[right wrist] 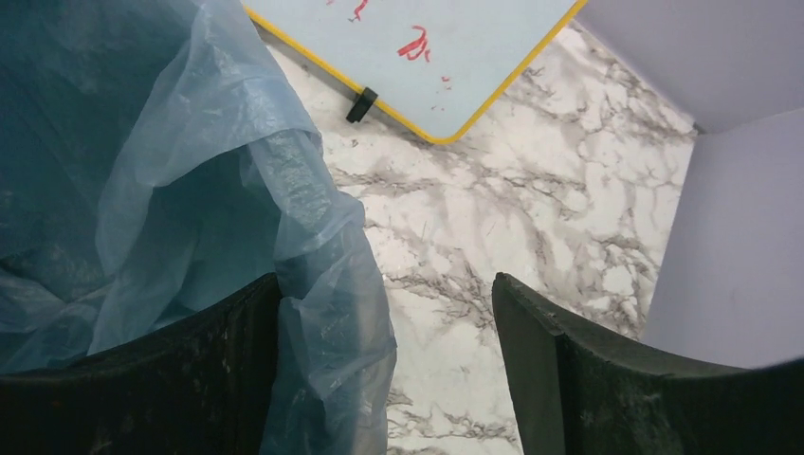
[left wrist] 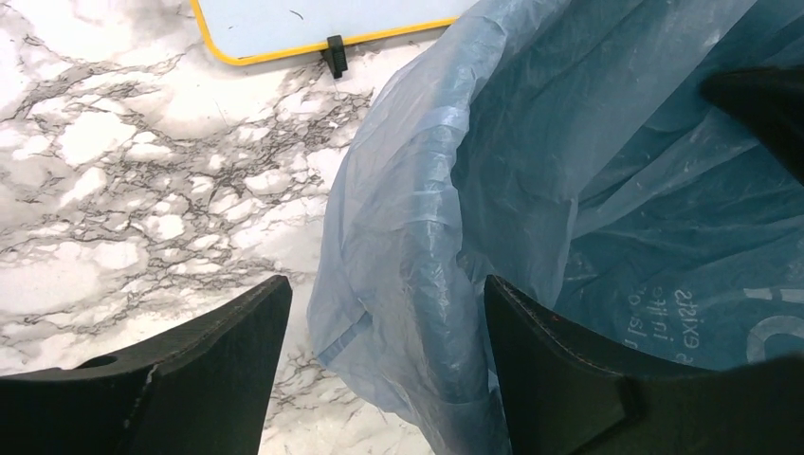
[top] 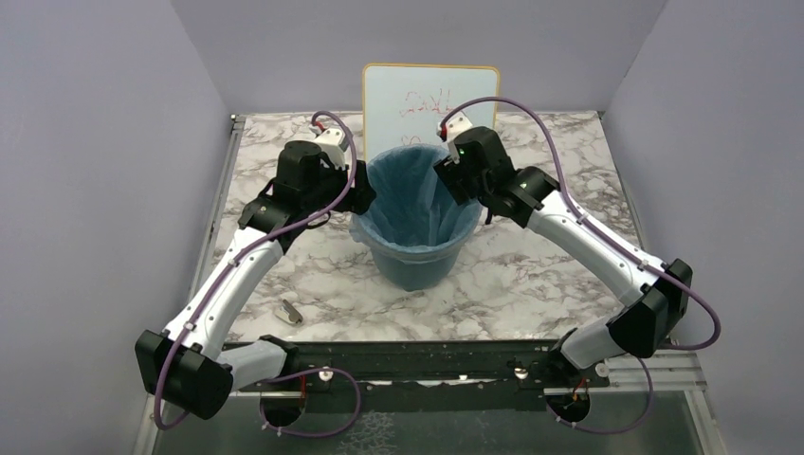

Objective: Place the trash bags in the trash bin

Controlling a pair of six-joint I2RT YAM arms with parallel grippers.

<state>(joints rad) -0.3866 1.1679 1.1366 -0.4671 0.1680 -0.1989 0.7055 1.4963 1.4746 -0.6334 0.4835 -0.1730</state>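
Note:
The teal-blue trash bin [top: 413, 263] stands mid-table. The light-blue trash bag [top: 410, 194] lines it, its edge folded over the rim. My left gripper [top: 358, 194] is at the bin's left rim, jaws open and straddling the folded bag edge [left wrist: 417, 275]. My right gripper [top: 457, 180] is at the bin's right rim, jaws open, with the bag edge [right wrist: 327, 313] against its left finger [right wrist: 190, 370] and bare table between the jaws. Neither gripper pinches the plastic.
A yellow-framed whiteboard [top: 429, 100] with red scribbles stands just behind the bin. A small grey object [top: 291, 311] lies on the marble table [top: 531, 284] at front left. Purple walls close the sides and back.

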